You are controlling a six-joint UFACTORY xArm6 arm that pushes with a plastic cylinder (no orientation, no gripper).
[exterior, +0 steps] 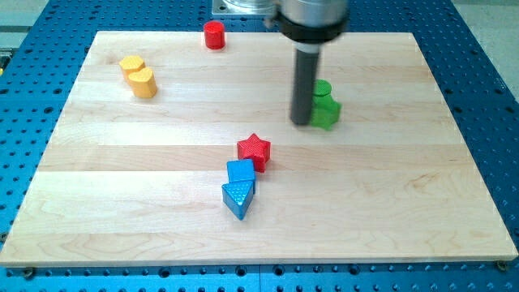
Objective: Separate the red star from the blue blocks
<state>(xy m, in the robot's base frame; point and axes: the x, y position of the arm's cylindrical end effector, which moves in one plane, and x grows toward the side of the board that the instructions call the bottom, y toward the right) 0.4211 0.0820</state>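
One tip, my tip [301, 122], beside green block [325, 107]; apart from red star [254, 151]

Wooden board [162, 203] carries: red cylinder [214, 35] far edge; yellow block [139, 76] far left; green block [325, 105] right of centre; red star [254, 151] centre, touching blue cube [241, 173]; blue triangle [238, 198] just nearer.

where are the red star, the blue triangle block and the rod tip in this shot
red star [254, 148], camera view, on its top face.
blue triangle block [237, 195], camera view, on its top face, at the view's bottom of the blue pair.
my tip [301, 122], camera view, at the rod's very end, beside the green blocks [325, 108].
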